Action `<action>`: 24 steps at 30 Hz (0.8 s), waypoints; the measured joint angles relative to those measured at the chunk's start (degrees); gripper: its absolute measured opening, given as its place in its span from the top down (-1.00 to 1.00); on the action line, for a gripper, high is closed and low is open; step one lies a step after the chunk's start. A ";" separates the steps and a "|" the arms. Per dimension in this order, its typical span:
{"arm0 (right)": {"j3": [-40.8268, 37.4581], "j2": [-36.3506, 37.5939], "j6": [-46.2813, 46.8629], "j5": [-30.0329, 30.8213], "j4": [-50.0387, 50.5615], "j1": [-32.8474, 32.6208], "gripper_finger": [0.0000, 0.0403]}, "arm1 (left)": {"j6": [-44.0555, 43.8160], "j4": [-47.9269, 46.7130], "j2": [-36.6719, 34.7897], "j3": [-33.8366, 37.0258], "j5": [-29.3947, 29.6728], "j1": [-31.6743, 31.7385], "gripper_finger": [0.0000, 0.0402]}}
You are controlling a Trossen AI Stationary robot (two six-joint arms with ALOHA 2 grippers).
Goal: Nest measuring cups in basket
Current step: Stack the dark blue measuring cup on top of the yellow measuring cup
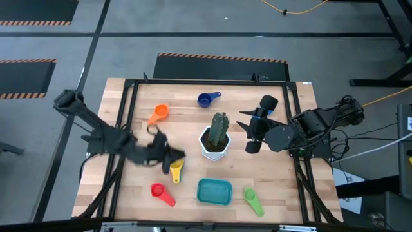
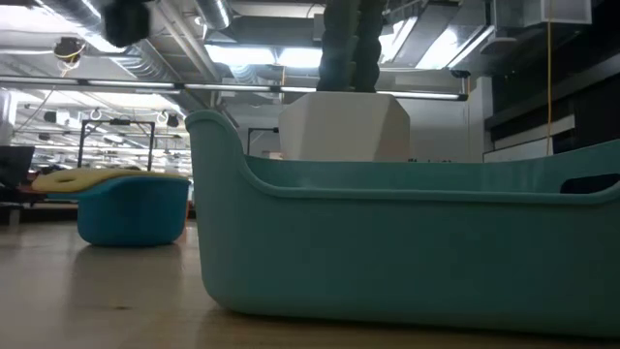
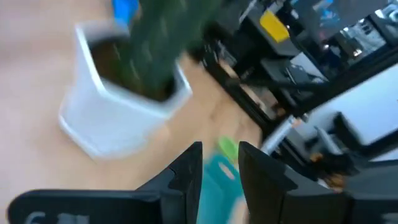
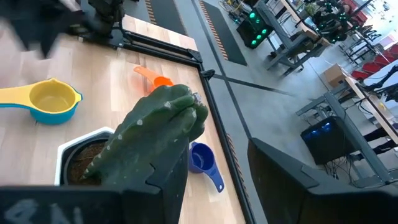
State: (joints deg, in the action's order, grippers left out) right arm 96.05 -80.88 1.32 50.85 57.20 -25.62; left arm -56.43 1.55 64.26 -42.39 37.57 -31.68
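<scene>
The left gripper (image 1: 168,154) is seen above the yellow cup (image 1: 176,171), nested in a light blue cup (image 2: 131,208) on the table (image 1: 283,180); whether its fingers grasp anything cannot be told. The right gripper (image 1: 248,132), spread, is parked beside the cactus pot (image 1: 214,147).

No readable text, labels, brands or numbers from any of my cameras. Pale embossed marks sit on the housing of my left end effector (image 3: 221,177) and my right end effector (image 4: 217,180), too blurred to make out. Orange-and-black hazard stripes (image 1: 222,58) run along the floor mat behind the worktop (image 1: 283,167); they carry no lettering.
</scene>
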 joint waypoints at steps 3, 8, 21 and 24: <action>0.00 0.00 0.03 -0.02 0.01 0.01 0.15 | 9.80 -2.33 -5.18 0.02 -3.25 7.70 0.52; 0.00 0.00 0.11 -0.02 0.03 0.68 0.15 | 23.27 -3.88 -11.09 0.00 -8.33 21.35 0.52; 0.00 0.00 -0.04 -0.24 0.14 8.00 0.15 | 30.09 -2.89 -6.15 0.02 -28.77 53.80 0.52; 0.00 0.00 -0.15 -3.07 0.16 9.84 0.15 | 30.09 -0.05 -2.91 -0.01 -33.98 59.82 0.52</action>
State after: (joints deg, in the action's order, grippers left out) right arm 96.05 -80.88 1.17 47.78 57.36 -15.77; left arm -26.35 1.51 61.35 -42.40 3.59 28.13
